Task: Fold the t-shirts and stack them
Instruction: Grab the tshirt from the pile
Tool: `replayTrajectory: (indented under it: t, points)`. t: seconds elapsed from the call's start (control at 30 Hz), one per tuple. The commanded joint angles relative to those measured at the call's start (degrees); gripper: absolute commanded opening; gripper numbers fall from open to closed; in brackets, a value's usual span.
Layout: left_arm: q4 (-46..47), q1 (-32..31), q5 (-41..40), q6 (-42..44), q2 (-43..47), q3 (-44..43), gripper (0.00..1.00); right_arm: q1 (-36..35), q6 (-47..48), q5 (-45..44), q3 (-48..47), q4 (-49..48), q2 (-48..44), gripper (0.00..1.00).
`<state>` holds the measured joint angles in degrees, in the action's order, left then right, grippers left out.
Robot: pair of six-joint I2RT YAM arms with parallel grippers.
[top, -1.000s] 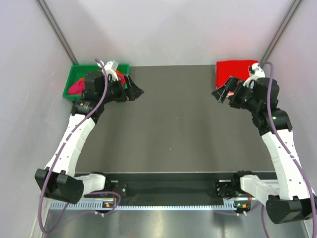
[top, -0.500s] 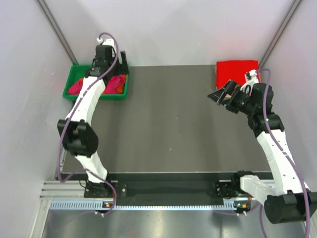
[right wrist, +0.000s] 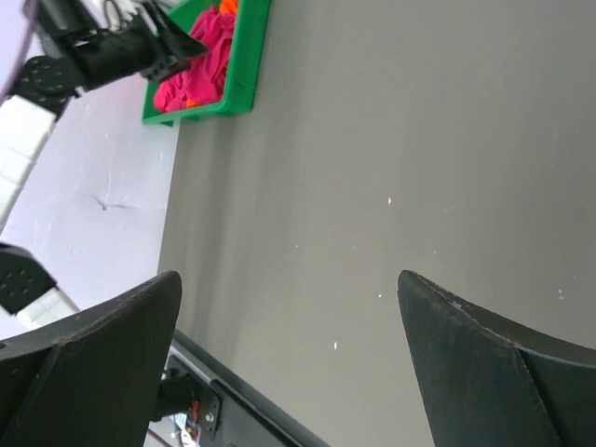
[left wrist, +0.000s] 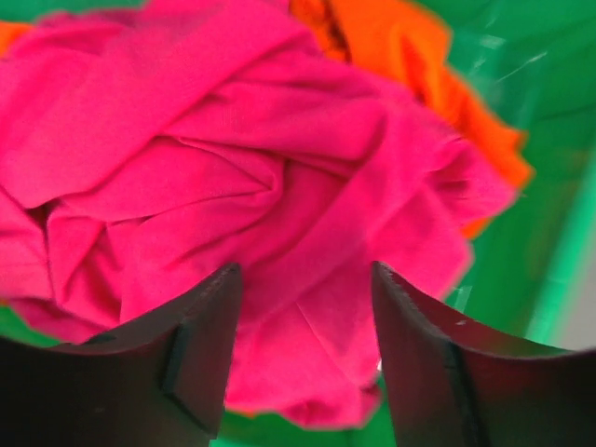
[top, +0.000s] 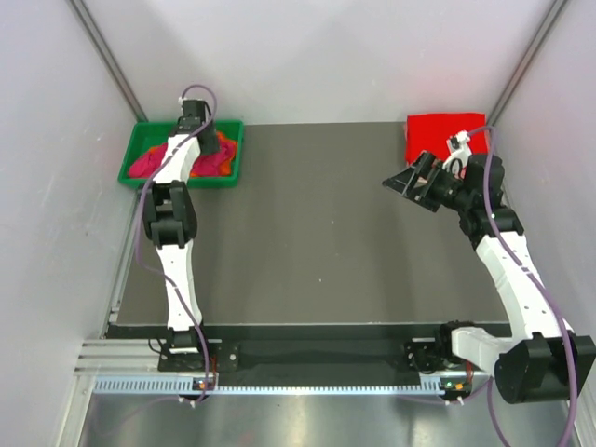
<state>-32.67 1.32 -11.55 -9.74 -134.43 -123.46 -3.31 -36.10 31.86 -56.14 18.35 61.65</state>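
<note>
Poised close over the crumpled magenta shirt (left wrist: 186, 158) in the green tray (top: 138, 140) at upper left, with the left pincer (left wrist: 300, 289) closing, jaws astride a fold, and the right pincer (right wrist: 289, 279) released above the desk (top: 317, 242) near the folded red shirt (top: 442, 130) at upper right. Could snag the orange shirt (left wrist: 410, 47) tangled alongside and drag both out, or slip off a thin fold.

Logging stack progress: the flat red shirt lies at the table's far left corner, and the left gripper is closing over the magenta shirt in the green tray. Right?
No: the red shirt lies at the far right corner, as the top external view shows. The left gripper is closing over the magenta shirt in the green tray.
</note>
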Motion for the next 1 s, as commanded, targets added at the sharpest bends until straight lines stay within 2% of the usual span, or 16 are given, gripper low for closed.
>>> replayTrajectory:
  t: [0.0,0.07,0.1,0.13,0.17,0.37,0.53,0.77,0.83,0.87,0.93,0.97]
  points:
    - [4.6,0.6,1.3,4.4,-0.6,-1.1,0.61,0.3,1.4,1.7,-3.6,-2.9,1.1,1.0]
    - [5.4,0.7,0.7,6.4,-2.5,-2.0,0.52,0.2,1.4,1.5,-3.9,-2.7,1.7,1.0]
    - [5.3,0.7,0.7,6.9,-3.1,-3.4,0.38,0.3,1.0,1.5,-3.9,-2.9,1.6,1.0]
    - [5.5,0.6,0.7,8.1,-3.4,-3.7,0.31,0.4,0.8,1.5,-3.9,-2.8,1.5,1.0]
    - [5.6,0.7,0.4,8.6,-3.4,-4.6,0.16,0.3,0.2,1.5,-3.9,-3.0,1.4,1.0]
    - [7.3,-0.8,-1.1,9.2,3.8,-5.7,0.0,0.3,-2.2,2.6,-1.0,-6.8,-2.1,1.0]
    - [7.4,-3.9,2.0,10.9,11.7,-9.3,0.0,0.3,-3.2,0.1,-0.7,-5.1,-5.5,1.0]
    - [6.7,-8.1,5.7,11.3,21.8,-9.1,0.0,0.3,-4.0,-1.0,-1.3,-1.8,-9.2,1.0]
    - [6.8,-8.7,10.3,7.7,26.2,-8.2,0.0,0.3,-3.9,-1.2,-1.3,-1.0,-10.0,1.0]
    - [7.9,-9.0,17.2,5.6,28.0,-6.5,0.0,0.3,-3.5,-1.7,-1.3,-0.7,-10.1,1.0]
    - [11.6,-9.8,24.1,-1.2,33.3,-4.0,0.0,0.3,-3.3,-3.8,-1.9,1.6,-10.2,1.0]
    - [13.4,-10.3,30.6,-4.0,35.1,-0.8,0.0,0.4,-2.5,-4.8,-2.4,3.0,-10.1,1.0]
